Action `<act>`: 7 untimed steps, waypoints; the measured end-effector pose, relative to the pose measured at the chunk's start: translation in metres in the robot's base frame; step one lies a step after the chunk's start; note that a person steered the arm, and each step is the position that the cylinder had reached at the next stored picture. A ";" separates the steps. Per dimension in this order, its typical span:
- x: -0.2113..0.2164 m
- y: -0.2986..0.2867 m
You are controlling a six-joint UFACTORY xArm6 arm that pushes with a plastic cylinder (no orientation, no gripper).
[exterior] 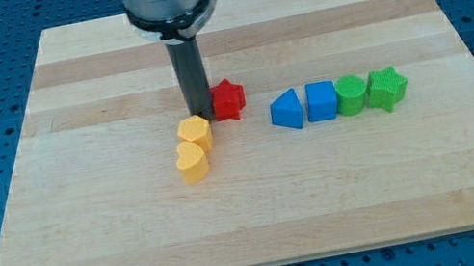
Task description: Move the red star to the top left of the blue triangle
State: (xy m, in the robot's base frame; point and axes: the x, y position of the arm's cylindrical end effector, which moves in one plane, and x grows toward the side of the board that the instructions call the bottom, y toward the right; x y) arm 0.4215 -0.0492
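The red star (228, 99) lies near the middle of the wooden board. The blue triangle (287, 110) lies to its right and slightly lower, with a gap between them. My tip (198, 113) stands just left of the red star, touching or nearly touching its left side, and right above the upper yellow block (194, 133).
A blue cube (320, 101), a green block (351, 94) and a green star (387, 88) continue the row to the right of the blue triangle. A second yellow block (191, 162) lies below the upper one. The board's edge (270, 264) runs along the view's bottom.
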 end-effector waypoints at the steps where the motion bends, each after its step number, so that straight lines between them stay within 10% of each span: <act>1: 0.000 0.012; 7: -0.005 -0.001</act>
